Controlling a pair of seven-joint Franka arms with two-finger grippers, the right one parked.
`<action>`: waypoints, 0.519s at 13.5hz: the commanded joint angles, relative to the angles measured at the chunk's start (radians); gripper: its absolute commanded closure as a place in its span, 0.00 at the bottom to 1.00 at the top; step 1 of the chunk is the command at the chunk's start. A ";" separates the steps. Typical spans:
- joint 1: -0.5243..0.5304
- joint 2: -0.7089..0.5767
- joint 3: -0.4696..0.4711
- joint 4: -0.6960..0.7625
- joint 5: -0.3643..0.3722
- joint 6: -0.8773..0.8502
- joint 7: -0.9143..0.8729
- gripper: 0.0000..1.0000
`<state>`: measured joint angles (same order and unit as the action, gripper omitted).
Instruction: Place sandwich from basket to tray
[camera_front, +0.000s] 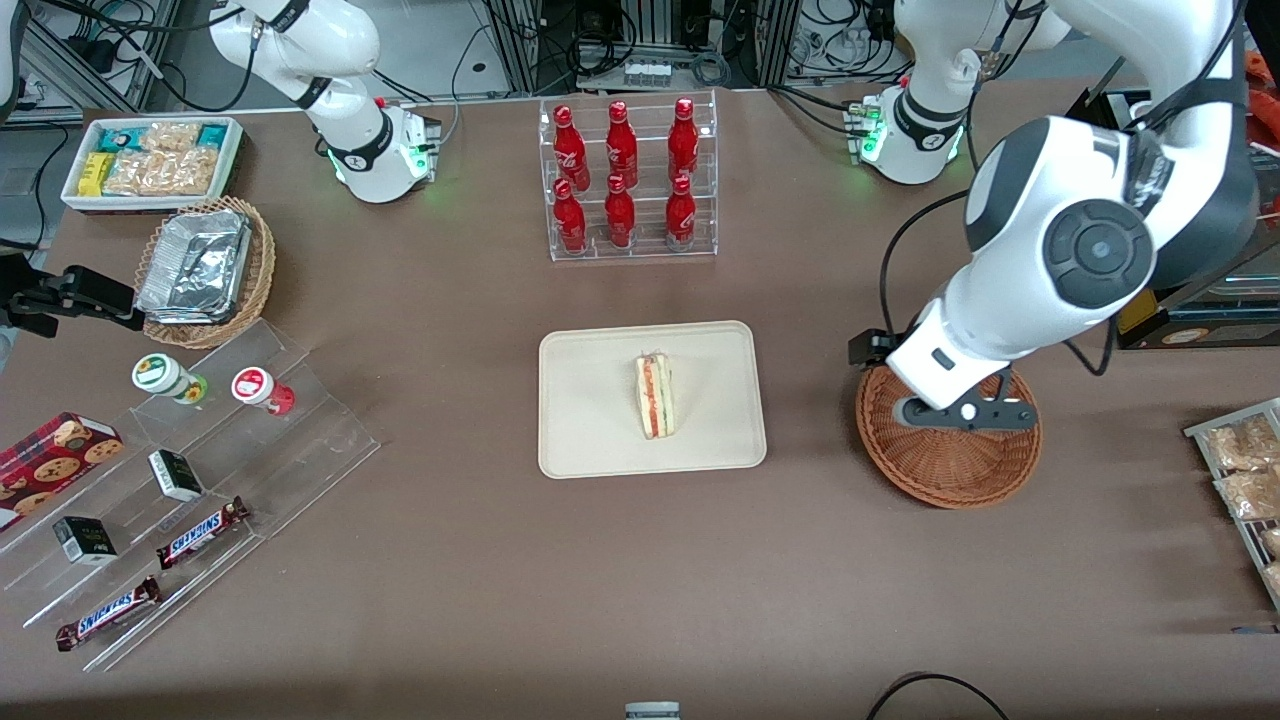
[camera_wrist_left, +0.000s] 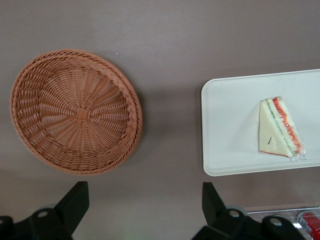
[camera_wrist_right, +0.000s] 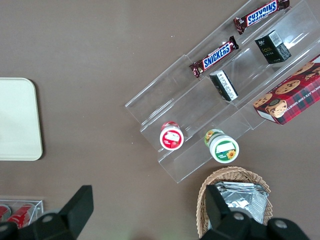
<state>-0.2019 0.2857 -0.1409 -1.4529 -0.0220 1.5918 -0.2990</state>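
Front view: sandwich (camera_front: 655, 396) is seen laid on tray (camera_front: 600, 440), delivery probably done | basket (camera_front: 950, 470) emptied | gripper (camera_wrist_left: 145, 210) held above basket, fingers apart, nothing gripped

My right wrist camera shows a clear acrylic stepped display (camera_wrist_right: 200, 100) carrying two Snickers bars (camera_wrist_right: 214, 56), two dark boxes (camera_wrist_right: 223, 85), a cookie box (camera_wrist_right: 290, 97) and two lidded cups (camera_wrist_right: 171, 137). A foil-filled wicker basket (camera_wrist_right: 235, 200) sits nearby. Two corners of the tray (camera_wrist_right: 17, 120) show.

Sandwich (camera_front: 655, 396) on tray (camera_front: 590, 440); basket (camera_front: 950, 470) beside tray, toward working arm's end; hand (camera_wrist_left: 145, 210) above basket, open.
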 joint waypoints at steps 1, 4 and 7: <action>0.056 -0.098 -0.006 -0.104 -0.015 -0.001 0.015 0.00; 0.099 -0.172 -0.003 -0.181 -0.030 -0.006 0.015 0.00; 0.157 -0.178 -0.005 -0.175 -0.041 -0.070 0.015 0.00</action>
<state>-0.0841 0.1417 -0.1387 -1.5957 -0.0423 1.5475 -0.2976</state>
